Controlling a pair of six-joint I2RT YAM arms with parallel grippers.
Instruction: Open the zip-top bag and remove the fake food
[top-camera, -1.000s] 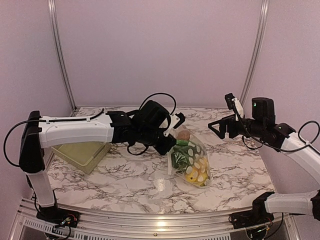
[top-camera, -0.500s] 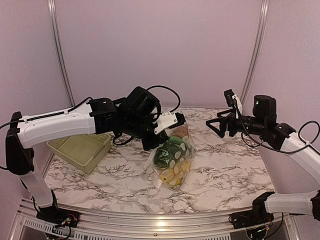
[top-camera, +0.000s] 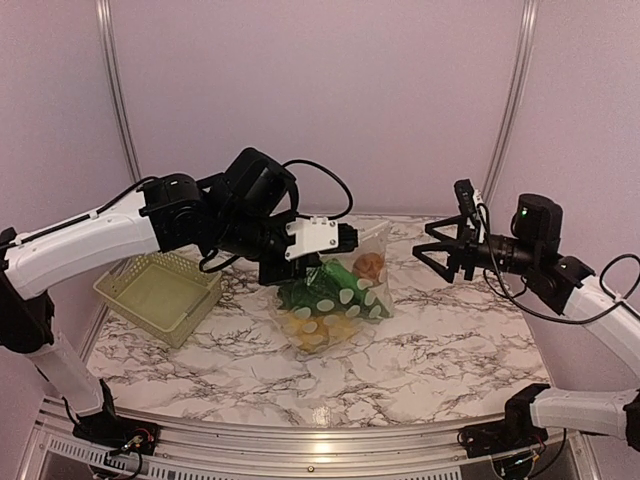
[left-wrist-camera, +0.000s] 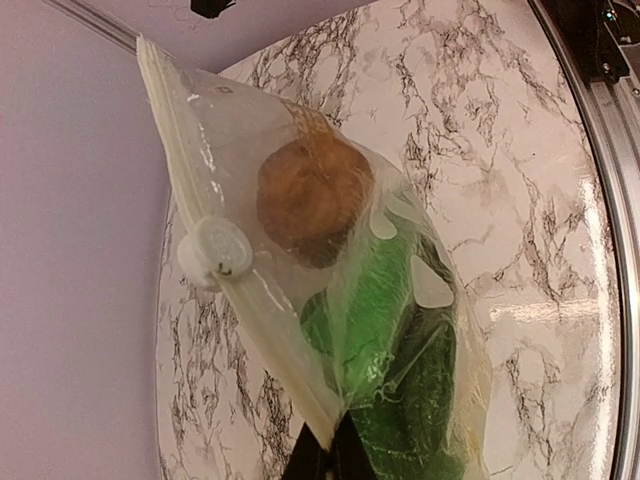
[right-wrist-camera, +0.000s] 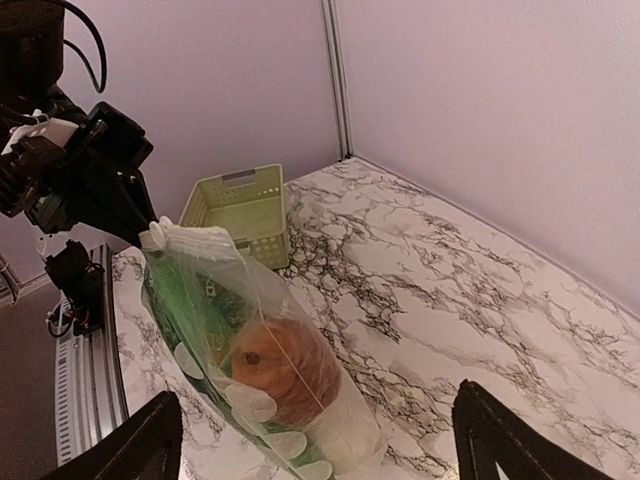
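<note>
**Left tool holds the seal, right tool lines up**

The left tool (left-wrist-camera: 327, 455) is clamped on the zip-top bag (top-camera: 338, 300) at its seal, with the fake food (left-wrist-camera: 385, 340) inside, over the tabletop (top-camera: 460, 350). The right tool (top-camera: 428, 250), jaws spread and empty, should pinch the white slider (left-wrist-camera: 214, 252) squarely and draw it along the track. The left arm reaches to centre with its wrist rolled. The right arm is level, pointing at the bag from well apart.

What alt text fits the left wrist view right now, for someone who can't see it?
The left gripper, shut, pinches the zip edge of the clear zip-top bag, with the marble table behind it. Its white slider sits partway along the strip; a brown round lump and green vegetables show inside.
</note>
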